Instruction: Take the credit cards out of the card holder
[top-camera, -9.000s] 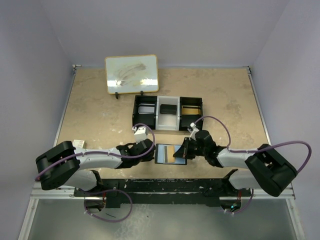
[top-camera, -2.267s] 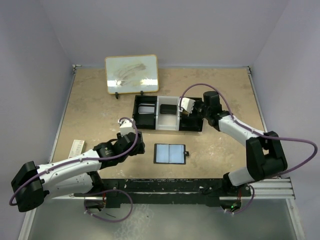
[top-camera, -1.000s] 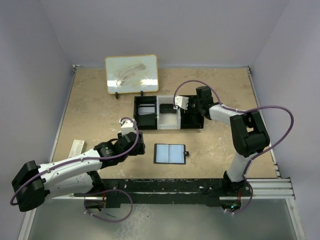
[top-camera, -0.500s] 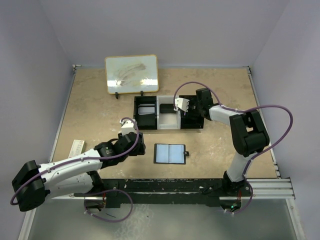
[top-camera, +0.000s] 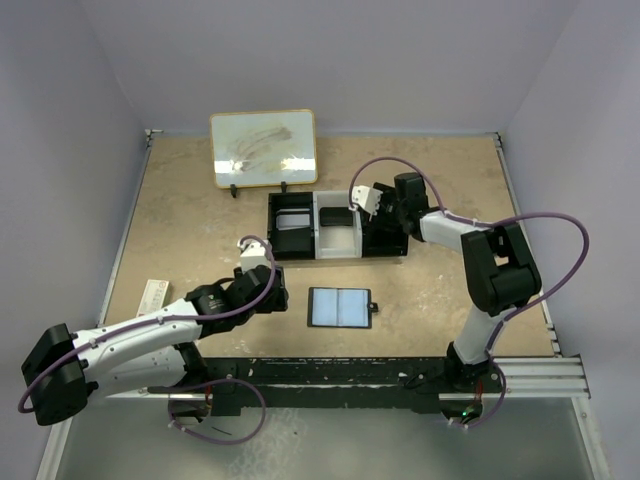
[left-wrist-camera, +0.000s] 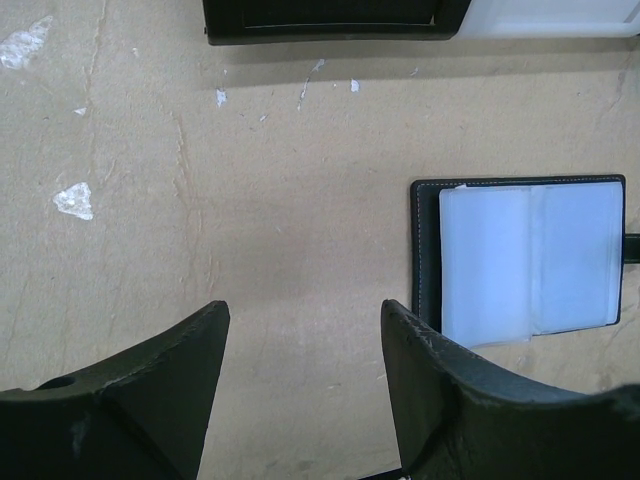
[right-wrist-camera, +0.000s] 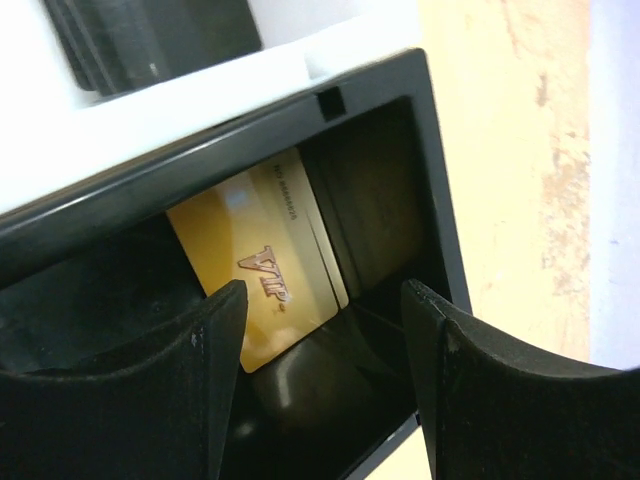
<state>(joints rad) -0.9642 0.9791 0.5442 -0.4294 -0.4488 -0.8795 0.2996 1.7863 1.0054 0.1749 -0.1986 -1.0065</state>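
Observation:
The card holder lies open and flat on the table, its blue-grey panels facing up; in the left wrist view the card holder sits at the right. My left gripper hovers just left of it, open and empty. My right gripper is over the right black compartment of the tray, open. A gold credit card marked VIP lies in that compartment below the fingers, free of them. From above, the gripper hides this card.
The black-and-white three-compartment tray stands behind the card holder, with a pale grey item in its left section and a dark one in its middle. A framed whiteboard leans at the back. A small white slip lies near the left edge.
The right gripper has opened over the tray's right compartment and let go of the gold card, then tilted slightly. The left gripper has risen, moved away and opened; the card holder has not moved.

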